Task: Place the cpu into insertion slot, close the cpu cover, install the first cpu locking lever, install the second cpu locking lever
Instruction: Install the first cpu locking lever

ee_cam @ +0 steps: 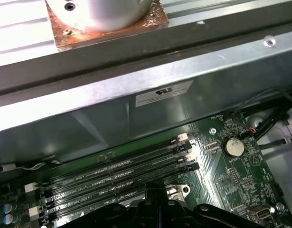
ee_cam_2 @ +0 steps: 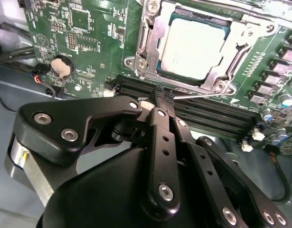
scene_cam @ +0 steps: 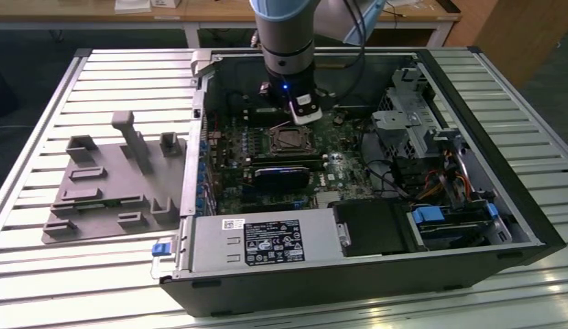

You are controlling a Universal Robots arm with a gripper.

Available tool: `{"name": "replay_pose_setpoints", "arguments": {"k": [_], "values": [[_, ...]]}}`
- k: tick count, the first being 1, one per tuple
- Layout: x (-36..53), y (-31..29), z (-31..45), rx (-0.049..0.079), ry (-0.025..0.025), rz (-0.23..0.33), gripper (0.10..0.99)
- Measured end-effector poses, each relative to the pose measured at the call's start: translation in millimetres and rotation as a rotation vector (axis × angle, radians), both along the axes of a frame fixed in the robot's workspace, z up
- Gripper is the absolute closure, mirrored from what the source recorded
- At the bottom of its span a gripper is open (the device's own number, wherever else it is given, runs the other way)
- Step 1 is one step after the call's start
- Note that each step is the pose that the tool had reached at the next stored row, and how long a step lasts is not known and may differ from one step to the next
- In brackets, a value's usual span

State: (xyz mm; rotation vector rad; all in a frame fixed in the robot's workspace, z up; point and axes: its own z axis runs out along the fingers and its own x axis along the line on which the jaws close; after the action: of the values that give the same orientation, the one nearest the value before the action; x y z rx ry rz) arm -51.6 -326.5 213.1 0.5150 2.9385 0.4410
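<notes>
**A:** ok, exterior view first, what've we got?

**B:** Open PC case lying on a slatted metal desk, with the arm coming straight down into it. The pincer hangs low over the green board, just beside the insertion slot. A grey moulded holder sits on the desk at the exterior view's left. The power supply has one big black label and a smaller white one. Print's too tiny for me to read.

**A:** and the second wrist view?

**B:** Way closer. The cpu sits in the slot, pale face up, with faint marks I can't make out. The cpu cover lies flat around it. The pincer has its fingers pressed together, tip right at the end of a thin metal lever that runs along the black memory slots. Can't tell if it's actually gripping it. There's a coin battery off to the side.

**A:** first wrist view?

**B:** The pincer tip is over the memory slots, with the coin battery nearby. There's a white sticker on the case wall, unreadable. A copper plate with a round metal part on it sits out on the desk.
</notes>
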Motion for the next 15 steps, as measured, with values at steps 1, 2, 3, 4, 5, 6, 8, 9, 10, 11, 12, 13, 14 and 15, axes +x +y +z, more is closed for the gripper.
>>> {"name": "replay_pose_setpoints", "arguments": {"k": [1, 2, 3, 4, 5, 6, 8, 9, 10, 11, 12, 13, 14, 15], "values": [[-0.2, 0.3, -0.4, 0.000, -0.0008, -0.008, 0.984], [-0.5, 0.6, -0.6, 0.000, -0.0014, -0.015, 0.984], [-0.8, 1.1, -0.9, 0.000, -0.0020, -0.022, 0.984], [-1.1, 1.8, -1.3, 0.000, -0.0025, -0.028, 0.984], [-1.4, 2.5, -1.6, 0.000, -0.0030, -0.033, 0.984], [-1.8, 3.2, -2.0, 0.000, -0.0034, -0.038, 0.984], [-1.9, 4.0, -2.9, 0.000, -0.0047, -0.051, 0.984], [-1.9, 4.3, -3.4, 0.000, -0.0054, -0.059, 0.984], [-1.9, 4.6, -3.8, 0.000, -0.0060, -0.068, 0.984], [-1.9, 4.8, -4.2, 0.000, -0.0066, -0.077, 0.984], [-1.9, 4.9, -4.5, 0.000, -0.0070, -0.088, 0.984], [-1.9, 4.9, -4.9, 0.000, -0.0074, -0.100, 0.984], [-1.9, 5.1, -5.3, 0.000, -0.0078, -0.111, 0.984], [-1.9, 5.2, -5.7, 0.000, -0.0084, -0.122, 0.984]]}}
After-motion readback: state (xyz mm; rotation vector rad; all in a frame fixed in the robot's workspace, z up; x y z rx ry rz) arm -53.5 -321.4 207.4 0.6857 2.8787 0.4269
